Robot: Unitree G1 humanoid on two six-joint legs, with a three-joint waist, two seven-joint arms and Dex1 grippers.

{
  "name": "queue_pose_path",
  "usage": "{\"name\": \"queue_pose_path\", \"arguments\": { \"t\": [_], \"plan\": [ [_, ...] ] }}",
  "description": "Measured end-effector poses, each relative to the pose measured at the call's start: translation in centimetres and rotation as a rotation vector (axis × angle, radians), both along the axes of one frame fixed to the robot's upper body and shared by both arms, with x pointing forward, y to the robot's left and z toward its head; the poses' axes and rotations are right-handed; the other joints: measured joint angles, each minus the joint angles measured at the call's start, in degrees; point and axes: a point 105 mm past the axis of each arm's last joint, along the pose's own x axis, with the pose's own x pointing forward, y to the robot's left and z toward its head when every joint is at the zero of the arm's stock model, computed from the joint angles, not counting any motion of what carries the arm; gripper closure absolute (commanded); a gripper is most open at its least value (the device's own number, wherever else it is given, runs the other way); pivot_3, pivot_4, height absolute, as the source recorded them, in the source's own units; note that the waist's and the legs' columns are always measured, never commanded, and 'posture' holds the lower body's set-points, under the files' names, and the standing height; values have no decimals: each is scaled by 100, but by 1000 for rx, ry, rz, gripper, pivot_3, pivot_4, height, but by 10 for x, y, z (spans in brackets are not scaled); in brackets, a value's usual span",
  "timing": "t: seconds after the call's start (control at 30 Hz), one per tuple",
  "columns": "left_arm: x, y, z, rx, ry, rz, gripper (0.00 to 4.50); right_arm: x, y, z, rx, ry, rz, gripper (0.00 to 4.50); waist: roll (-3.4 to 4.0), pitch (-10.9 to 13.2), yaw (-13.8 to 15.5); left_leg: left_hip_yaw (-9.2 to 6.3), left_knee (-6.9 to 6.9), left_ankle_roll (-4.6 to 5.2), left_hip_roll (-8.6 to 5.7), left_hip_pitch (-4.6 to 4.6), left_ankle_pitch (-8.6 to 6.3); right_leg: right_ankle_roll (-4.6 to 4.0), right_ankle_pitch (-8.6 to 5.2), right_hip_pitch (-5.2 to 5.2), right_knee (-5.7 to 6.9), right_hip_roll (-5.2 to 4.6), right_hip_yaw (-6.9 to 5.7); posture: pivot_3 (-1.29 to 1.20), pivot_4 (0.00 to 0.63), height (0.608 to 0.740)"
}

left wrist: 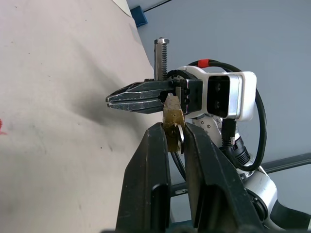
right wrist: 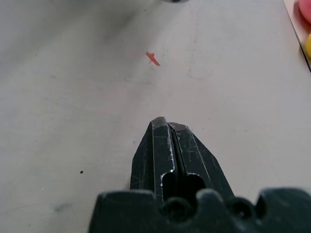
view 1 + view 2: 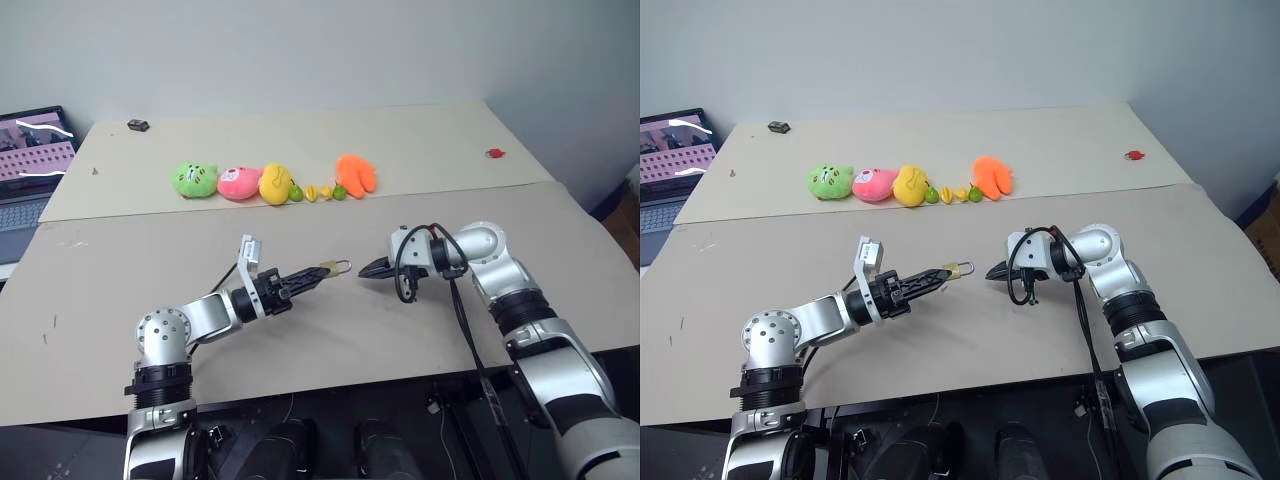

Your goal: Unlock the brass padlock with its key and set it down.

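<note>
Above table, left gripper pinching brass padlock

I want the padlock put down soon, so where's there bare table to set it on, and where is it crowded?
Bare table lies under and in front of both grippers, and from the left gripper holding the brass padlock toward the laptop. The row of plush toys behind is crowded.

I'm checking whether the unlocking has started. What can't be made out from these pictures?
- Key: not discernible between the shut right gripper fingers; too small in the eye views.
- Brass padlock: lower body hidden by the left gripper fingers in the left wrist view.
- Shackle: locked or open, too small.
</note>
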Motion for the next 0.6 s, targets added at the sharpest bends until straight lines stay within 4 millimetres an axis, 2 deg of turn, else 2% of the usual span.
{"name": "queue_pose_path", "arguments": {
  "t": [0.17, 0.33, 0.6],
  "plan": [
    [4, 3, -1, -9, 14, 17, 4500, 2, 7, 3, 28, -37, -2, 4414, 0, 0, 4, 0, -1, 0, 0, 0, 0, 0, 0, -1, -4, 0, 0, 0, 150, 740],
    [5, 4, -3, -8, 23, 20, 4500, 7, 14, 18, 52, -113, 14, 4414, 0, 0, -3, 0, 0, -1, 0, 0, 1, 0, 0, -1, 0, 1, 0, 0, 150, 740],
    [4, 8, -6, -1, 31, 29, 4500, 8, 15, 30, 96, -131, 25, 4414, 0, 0, -5, 0, -2, -1, 0, 0, 0, 0, 0, -1, -2, 1, 0, 0, 150, 740]
  ]
}}
